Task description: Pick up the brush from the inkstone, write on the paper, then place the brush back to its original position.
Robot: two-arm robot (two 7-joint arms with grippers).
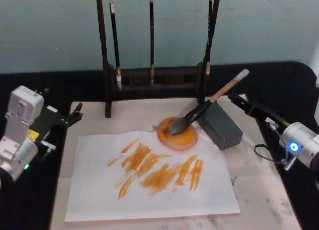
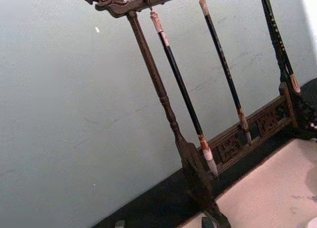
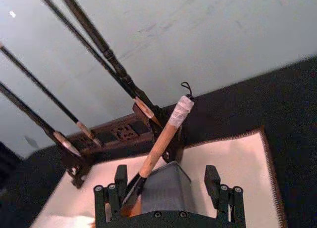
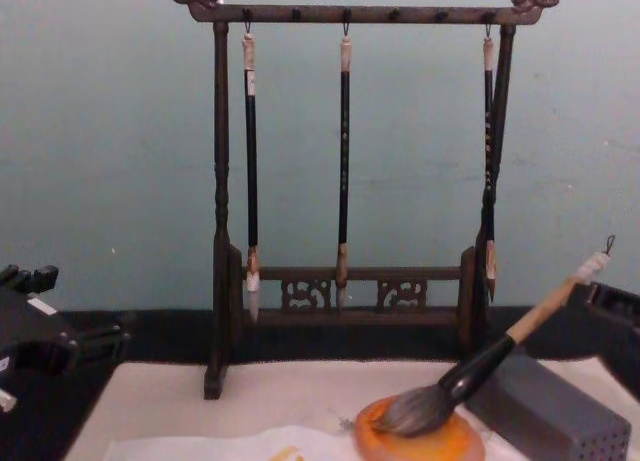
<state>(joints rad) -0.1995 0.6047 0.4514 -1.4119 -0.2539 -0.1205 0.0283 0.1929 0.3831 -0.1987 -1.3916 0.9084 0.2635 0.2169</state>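
- The brush (image 1: 199, 113) is lying free, its bushy bristles resting on the orange inkstone (image 1: 188, 141) at the middle of the beige mat (image 1: 259, 190), its handle leaning up and to the right over the grey block (image 1: 224, 127).
- The right gripper (image 1: 238, 99) is hovering at the right, just beside the handle's upper part, its fingers (image 3: 213, 181) spread wide and gripping nothing.
- The paper (image 1: 99, 195), streaked with orange strokes, is lying near and left of the inkstone.
- The left gripper (image 1: 76, 115) is sitting at the mat's left edge.
- Three thin brushes (image 4: 343, 161) are hanging from the dark rack (image 4: 220, 231) at the far side.
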